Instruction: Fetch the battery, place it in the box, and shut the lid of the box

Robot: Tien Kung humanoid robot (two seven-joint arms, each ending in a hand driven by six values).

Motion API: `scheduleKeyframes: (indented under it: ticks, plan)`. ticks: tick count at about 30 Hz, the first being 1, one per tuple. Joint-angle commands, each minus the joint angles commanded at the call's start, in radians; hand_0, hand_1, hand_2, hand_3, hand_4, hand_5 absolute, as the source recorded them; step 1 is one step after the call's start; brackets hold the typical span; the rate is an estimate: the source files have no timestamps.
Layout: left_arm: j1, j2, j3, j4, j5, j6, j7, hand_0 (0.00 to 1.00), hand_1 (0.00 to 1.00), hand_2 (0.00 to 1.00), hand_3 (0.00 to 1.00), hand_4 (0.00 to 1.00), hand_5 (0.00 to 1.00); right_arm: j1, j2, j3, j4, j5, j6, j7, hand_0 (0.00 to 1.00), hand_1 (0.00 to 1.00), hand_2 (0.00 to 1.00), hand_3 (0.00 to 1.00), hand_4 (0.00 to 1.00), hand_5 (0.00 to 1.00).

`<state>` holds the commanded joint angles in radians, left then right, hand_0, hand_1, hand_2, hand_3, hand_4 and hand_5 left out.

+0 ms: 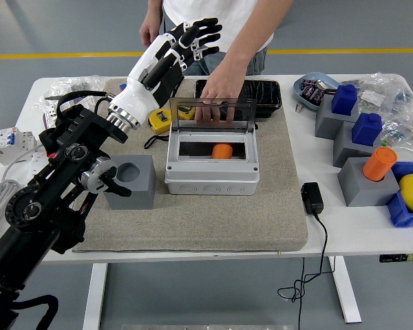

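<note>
The left hand (181, 47) is raised above the table's far left part, fingers spread and nothing held. A grey block (129, 182) is seen just left of the box (212, 168), where the orange battery (222, 150) lies. The upright lid (212, 115) is apparently gripped by a person's hand (220, 96).

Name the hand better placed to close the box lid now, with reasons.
Left. The left hand hangs open above and behind the upright lid, which a person's hand holds. No right arm shows.
</note>
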<state>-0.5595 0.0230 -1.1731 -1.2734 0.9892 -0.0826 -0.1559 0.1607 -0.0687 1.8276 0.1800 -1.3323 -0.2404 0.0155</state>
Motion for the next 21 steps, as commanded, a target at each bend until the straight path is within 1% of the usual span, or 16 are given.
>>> scheduleKeyframes:
  ticks: [4, 5, 9, 17, 21]
  plan:
    - [0.005, 0.013, -0.019, 0.005, 0.015, 0.039, -0.018, 0.835, 0.957, 0.939, 0.850, 0.998, 0.929, -0.003, -0.001, -0.005, 0.000, 0.001, 0.000, 0.000, 0.833, 0.818, 0.769, 0.807, 0.998, 0.998]
    - [0.006, 0.017, -0.023, 0.007, 0.021, 0.048, -0.021, 0.842, 0.963, 0.941, 0.857, 0.998, 0.993, -0.003, -0.001, -0.007, 0.000, 0.002, 0.000, 0.000, 0.833, 0.818, 0.770, 0.806, 0.998, 0.998]
    - [0.009, 0.027, -0.047, 0.013, 0.061, 0.069, -0.024, 0.842, 0.963, 0.941, 0.857, 0.998, 0.993, -0.004, -0.001, -0.006, 0.000, 0.001, 0.001, 0.000, 0.833, 0.818, 0.770, 0.806, 0.998, 0.998]
    - [0.010, 0.041, -0.070, 0.026, 0.160, 0.087, -0.014, 0.865, 0.980, 0.951, 0.863, 0.998, 0.998, -0.002, 0.000, -0.005, 0.000, 0.001, 0.001, 0.000, 0.833, 0.819, 0.771, 0.807, 0.998, 0.998]
    - [0.012, 0.043, -0.072, 0.031, 0.177, 0.085, -0.008, 0.865, 0.980, 0.951, 0.863, 0.998, 0.998, -0.003, 0.001, -0.003, 0.000, -0.002, 0.001, -0.001, 0.833, 0.819, 0.771, 0.807, 0.998, 0.998]
